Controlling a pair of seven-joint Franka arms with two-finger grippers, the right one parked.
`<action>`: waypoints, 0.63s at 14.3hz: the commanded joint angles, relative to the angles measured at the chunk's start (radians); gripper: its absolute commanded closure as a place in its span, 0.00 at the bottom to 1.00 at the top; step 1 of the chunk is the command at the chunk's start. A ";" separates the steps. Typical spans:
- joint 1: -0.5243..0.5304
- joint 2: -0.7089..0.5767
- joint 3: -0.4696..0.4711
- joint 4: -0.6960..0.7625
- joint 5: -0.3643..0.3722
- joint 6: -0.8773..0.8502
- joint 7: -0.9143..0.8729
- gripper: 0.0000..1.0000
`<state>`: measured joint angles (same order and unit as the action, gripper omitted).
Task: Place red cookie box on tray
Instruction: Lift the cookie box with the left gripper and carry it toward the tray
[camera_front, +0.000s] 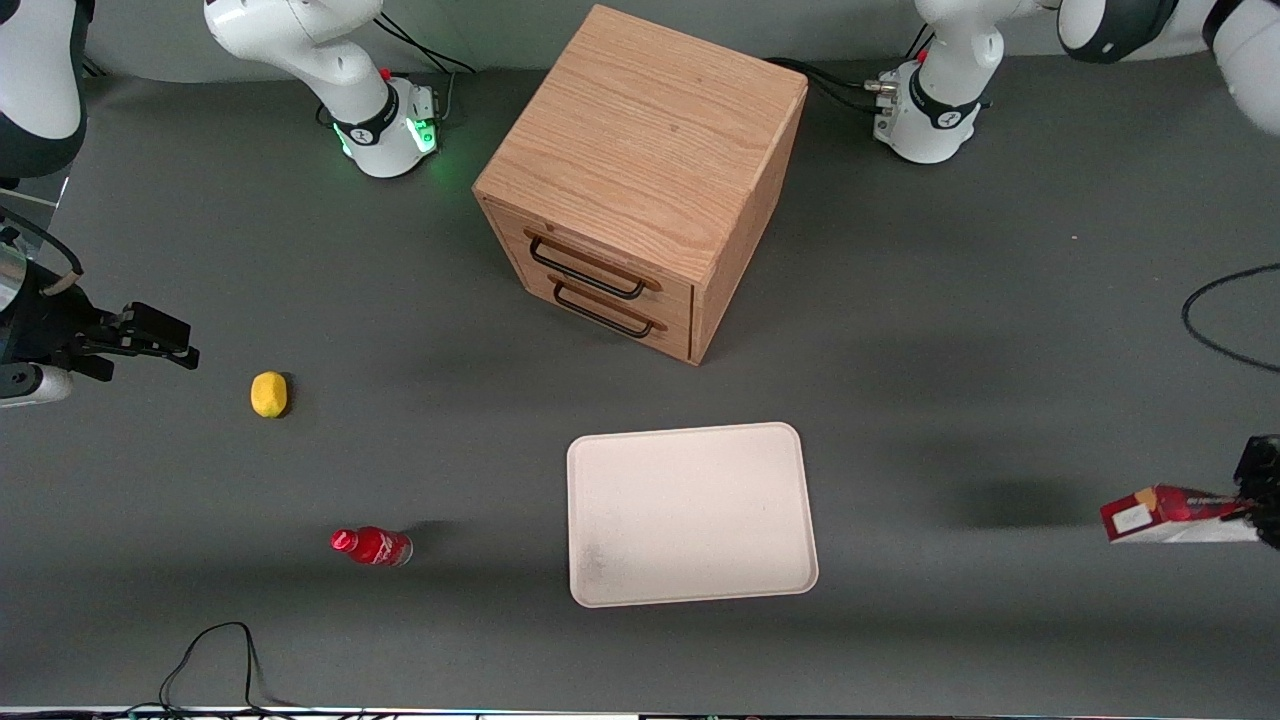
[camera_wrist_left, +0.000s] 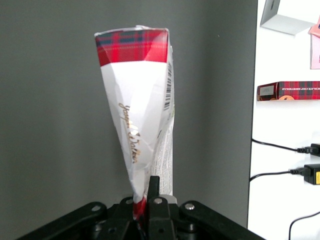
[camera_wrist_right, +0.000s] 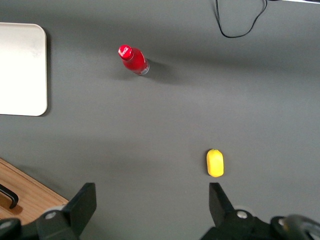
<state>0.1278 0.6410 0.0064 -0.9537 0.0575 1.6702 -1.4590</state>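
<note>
Black fingers (camera_wrist_left: 153, 192) of the left gripper (camera_wrist_left: 146, 202) pinch one end of the long, slim red cookie box (camera_wrist_left: 142, 115) — crumpled cardboard, tartan-red at its free end, creased white along its length. Gripper and box hang above the matte grey table (camera_front: 950, 330) toward the working arm's end, well apart from the flat cream-white tray (camera_front: 690, 512) with rounded corners and low rim — bare, a faint grey smudge in one corner.
</note>
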 joint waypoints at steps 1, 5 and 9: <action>-0.005 -0.095 0.000 -0.037 0.019 -0.075 0.020 1.00; -0.046 -0.121 -0.005 -0.054 0.024 -0.078 0.101 1.00; -0.180 -0.202 -0.009 -0.189 0.024 -0.046 0.317 1.00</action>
<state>0.0195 0.5335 -0.0136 -1.0231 0.0645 1.6004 -1.2370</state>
